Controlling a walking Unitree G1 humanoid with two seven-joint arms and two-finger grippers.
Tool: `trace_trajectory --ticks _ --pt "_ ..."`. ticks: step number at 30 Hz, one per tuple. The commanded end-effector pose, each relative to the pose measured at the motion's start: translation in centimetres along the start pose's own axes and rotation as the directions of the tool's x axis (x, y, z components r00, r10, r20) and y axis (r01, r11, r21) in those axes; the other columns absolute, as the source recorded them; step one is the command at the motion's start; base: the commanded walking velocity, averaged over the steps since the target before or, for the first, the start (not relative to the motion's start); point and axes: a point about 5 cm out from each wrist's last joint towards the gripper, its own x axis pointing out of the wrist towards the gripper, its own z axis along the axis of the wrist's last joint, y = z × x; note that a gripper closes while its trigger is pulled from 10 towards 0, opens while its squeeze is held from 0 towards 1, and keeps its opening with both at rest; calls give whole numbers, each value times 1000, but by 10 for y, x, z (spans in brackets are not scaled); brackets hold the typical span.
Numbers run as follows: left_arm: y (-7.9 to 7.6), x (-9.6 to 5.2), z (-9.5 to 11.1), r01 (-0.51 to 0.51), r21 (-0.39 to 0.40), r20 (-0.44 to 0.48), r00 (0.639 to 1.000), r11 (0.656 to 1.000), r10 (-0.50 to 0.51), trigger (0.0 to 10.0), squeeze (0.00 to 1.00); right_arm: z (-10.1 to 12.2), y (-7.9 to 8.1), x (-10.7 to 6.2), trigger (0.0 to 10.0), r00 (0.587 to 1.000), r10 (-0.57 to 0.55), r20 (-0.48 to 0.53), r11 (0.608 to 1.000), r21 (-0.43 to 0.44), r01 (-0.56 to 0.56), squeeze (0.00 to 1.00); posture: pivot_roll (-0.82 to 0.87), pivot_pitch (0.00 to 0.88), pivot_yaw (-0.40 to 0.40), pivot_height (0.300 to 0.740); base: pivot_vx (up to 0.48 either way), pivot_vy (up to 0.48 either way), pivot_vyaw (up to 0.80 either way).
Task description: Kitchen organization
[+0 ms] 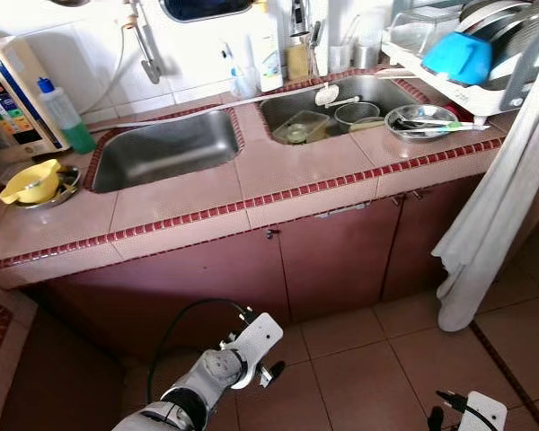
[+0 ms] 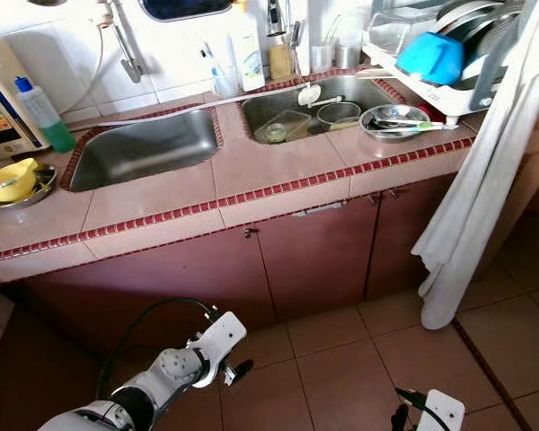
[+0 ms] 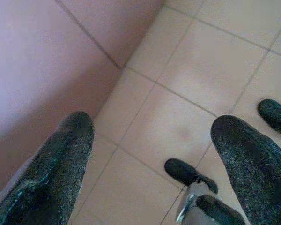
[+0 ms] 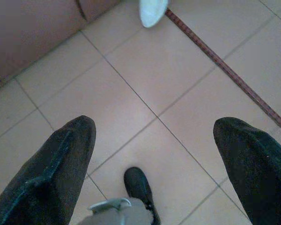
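A pink tiled counter (image 1: 278, 175) holds two steel sinks. The left sink (image 1: 166, 148) looks empty. In the right sink (image 1: 341, 94) lie a clear container (image 1: 298, 127) and a small pot (image 1: 357, 114); a steel bowl with utensils (image 1: 420, 121) sits on the counter at its edge. A yellow juicer (image 1: 31, 182) sits on a steel plate at the counter's left end. My left gripper (image 3: 154, 126) hangs open low in front of the cabinets, with nothing between its fingers. My right gripper (image 4: 154, 126) hangs open over the floor tiles, also holding nothing.
A dish rack with a blue bowl (image 1: 458, 56) stands at the back right. A white cloth (image 1: 499, 206) hangs down beside the right cabinet. A green bottle (image 1: 65, 115) and a white appliance (image 1: 9, 94) stand at the back left. Dark red cabinet doors (image 1: 332, 256) close the front.
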Motion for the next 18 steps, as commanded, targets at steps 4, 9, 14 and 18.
trace_trajectory --ticks 4,9,14,18 --pt "15 -7 -18 -102 -97 -56 994 990 97 10000 0 -2 21 0 10000 991 128 -39 991 -24 -129 0 -159 0 170 740 0 0 0" --pt "22 -11 -30 -178 -146 -103 981 973 164 10000 0 -2 47 -2 10000 961 264 -83 960 -78 -270 0 -142 0 155 740 0 0 0" --pt "16 -12 -39 -168 -165 -139 980 972 146 10000 0 4 60 -1 10000 949 304 -89 943 -116 -313 0 -129 0 146 740 0 0 0" --pt "5 -13 -54 -137 -128 -240 965 982 103 10000 0 8 73 -2 10000 932 348 -102 927 -109 -358 0 -116 0 138 740 0 0 0"
